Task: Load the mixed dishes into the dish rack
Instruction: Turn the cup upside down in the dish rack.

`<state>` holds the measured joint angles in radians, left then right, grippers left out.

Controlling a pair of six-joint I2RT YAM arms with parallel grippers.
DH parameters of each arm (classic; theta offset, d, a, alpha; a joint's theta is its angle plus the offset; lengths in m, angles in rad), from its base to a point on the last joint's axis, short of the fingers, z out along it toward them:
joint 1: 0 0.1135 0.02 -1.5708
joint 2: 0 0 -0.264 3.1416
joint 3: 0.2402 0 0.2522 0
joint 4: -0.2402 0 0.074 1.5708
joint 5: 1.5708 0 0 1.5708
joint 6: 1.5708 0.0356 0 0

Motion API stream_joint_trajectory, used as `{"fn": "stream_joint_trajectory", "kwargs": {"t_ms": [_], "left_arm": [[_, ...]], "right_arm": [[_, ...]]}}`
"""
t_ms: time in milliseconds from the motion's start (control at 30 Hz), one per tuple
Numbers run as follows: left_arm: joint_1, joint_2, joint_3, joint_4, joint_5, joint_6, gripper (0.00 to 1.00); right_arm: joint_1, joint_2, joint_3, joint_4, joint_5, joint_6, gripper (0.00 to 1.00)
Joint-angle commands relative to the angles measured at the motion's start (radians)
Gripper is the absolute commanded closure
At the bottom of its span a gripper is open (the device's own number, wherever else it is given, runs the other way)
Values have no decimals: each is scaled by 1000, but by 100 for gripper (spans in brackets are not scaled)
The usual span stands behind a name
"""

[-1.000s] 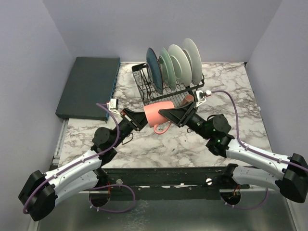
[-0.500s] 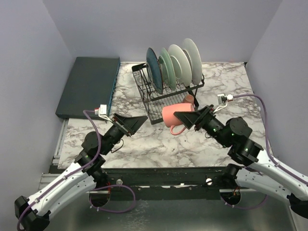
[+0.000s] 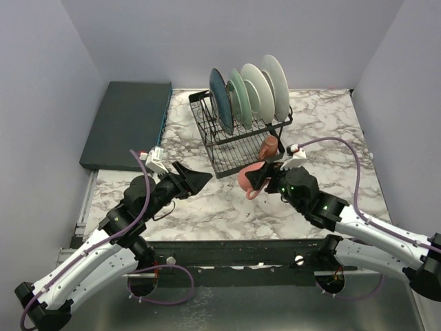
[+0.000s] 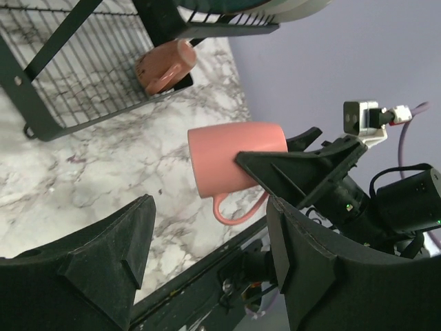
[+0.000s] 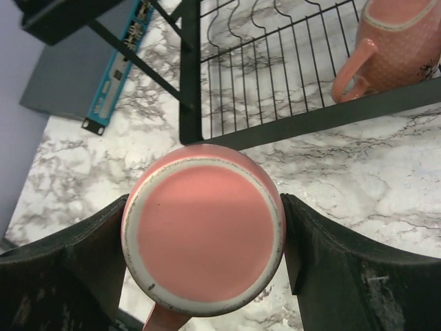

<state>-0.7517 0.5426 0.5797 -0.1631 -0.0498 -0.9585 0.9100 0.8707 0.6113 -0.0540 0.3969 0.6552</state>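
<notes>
My right gripper (image 3: 258,176) is shut on a pink mug (image 3: 245,181), which hangs above the marble just in front of the dish rack (image 3: 227,148). In the right wrist view the mug's base (image 5: 203,231) fills the gap between my right gripper's (image 5: 207,265) two fingers, handle pointing down. My left gripper (image 3: 198,181) stands open and empty to the left of the mug, apart from it. From the left wrist view the held mug (image 4: 234,160) lies beyond my left gripper (image 4: 210,272). Several plates (image 3: 249,91) stand upright in the rack's top. A second salmon mug (image 3: 269,145) lies in the lower tier.
A dark teal flat slab (image 3: 127,123) lies at the back left beside the rack. The table's front edge (image 3: 227,243) runs just behind the arm bases. Purple walls close in the left, back and right sides.
My left gripper opened, let go of the pink mug and drew back to the left. My right gripper kept the mug, carried it a little right and turned it.
</notes>
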Motion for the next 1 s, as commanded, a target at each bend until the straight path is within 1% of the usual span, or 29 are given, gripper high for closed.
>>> {"fn": "stream_joint_trajectory", "kwargs": {"t_ms": [0, 167, 367, 633, 700, 967], "left_arm": [[6, -15, 45, -106, 1, 51, 29], [6, -43, 52, -136, 7, 70, 29], [4, -44, 65, -160, 24, 83, 29], [6, -32, 105, -179, 49, 115, 29], [6, -30, 117, -194, 74, 125, 29], [6, -33, 122, -214, 75, 144, 29]], "right_arm": [[4, 70, -7, 293, 125, -2, 64], [4, 183, -20, 464, 179, 25, 64], [4, 325, 7, 562, 268, 64, 64], [4, 502, 11, 837, 328, -24, 64], [5, 534, 26, 868, 332, -35, 64], [3, 661, 81, 1004, 378, -125, 66]]}}
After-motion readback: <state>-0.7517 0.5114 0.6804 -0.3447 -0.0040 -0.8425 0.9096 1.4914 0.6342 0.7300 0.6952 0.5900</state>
